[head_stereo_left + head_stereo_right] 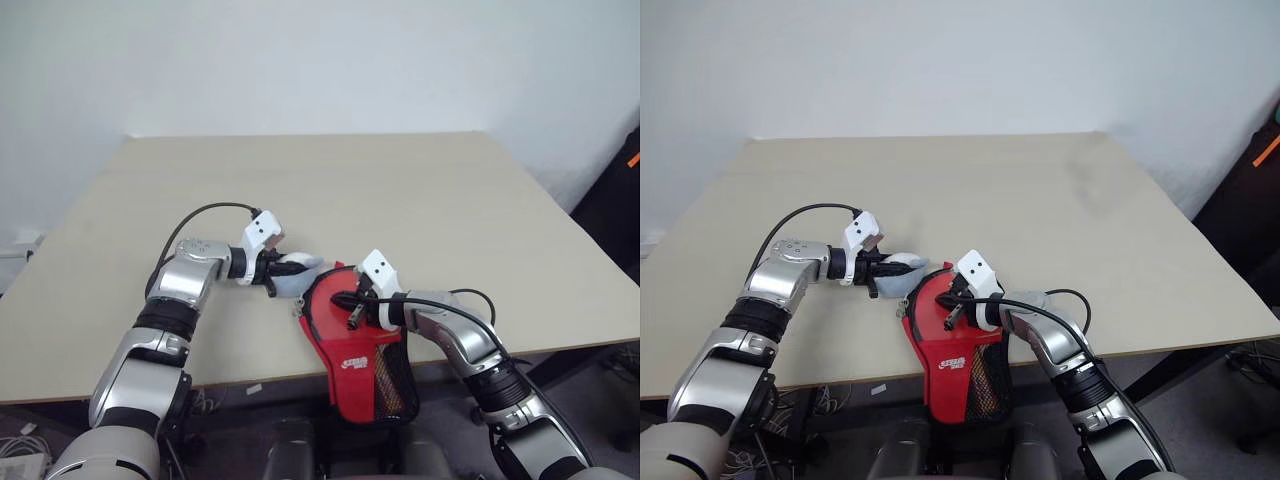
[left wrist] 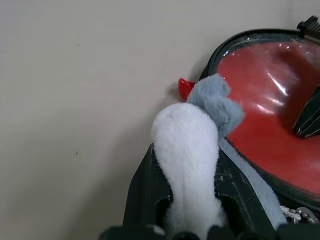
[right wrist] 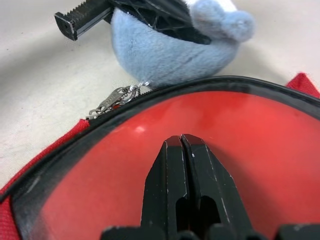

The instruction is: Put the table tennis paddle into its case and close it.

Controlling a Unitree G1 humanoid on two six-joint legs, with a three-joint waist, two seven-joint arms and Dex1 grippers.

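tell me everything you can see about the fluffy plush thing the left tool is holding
The plush charm is a small, soft, fuzzy ball, pale blue-grey with a white part. It sits pinched between the black fingers of the left tool, just above the table at the rounded end of the red case. A short silver chain links it to the case's zip, so it seems to serve as the zip pull.

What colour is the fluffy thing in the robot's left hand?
The fluffy charm is pale blue with white, clearest in the right wrist view.
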